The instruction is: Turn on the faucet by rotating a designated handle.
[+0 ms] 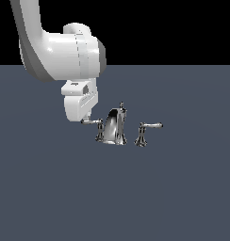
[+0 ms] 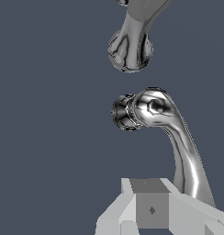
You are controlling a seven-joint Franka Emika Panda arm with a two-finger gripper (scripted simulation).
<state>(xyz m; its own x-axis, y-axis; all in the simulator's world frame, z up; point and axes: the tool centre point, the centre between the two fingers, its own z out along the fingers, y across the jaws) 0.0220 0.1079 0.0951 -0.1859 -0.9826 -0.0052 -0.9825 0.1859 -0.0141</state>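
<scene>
The grey counter (image 1: 51, 197) carries the set. The white arm (image 1: 65, 52) reaches down from the exterior view's upper left. The chrome faucet (image 1: 112, 127) stands mid-counter. Its second lever (image 1: 147, 129) sits to the exterior view's right. The designated handle (image 1: 92, 122) points toward the exterior view's left, beneath the claw (image 1: 87, 117). Claw state: cannot tell; contact with the handle unclear.

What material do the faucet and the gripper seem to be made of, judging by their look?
The faucet, including the designated handle, looks like polished chrome-plated metal: it shows sharp mirror-like reflections and bright highlights. The gripper looks like matte white and grey plastic or painted metal: flat shading, no reflections. As these are simulator renders, both are only appearances.
</scene>
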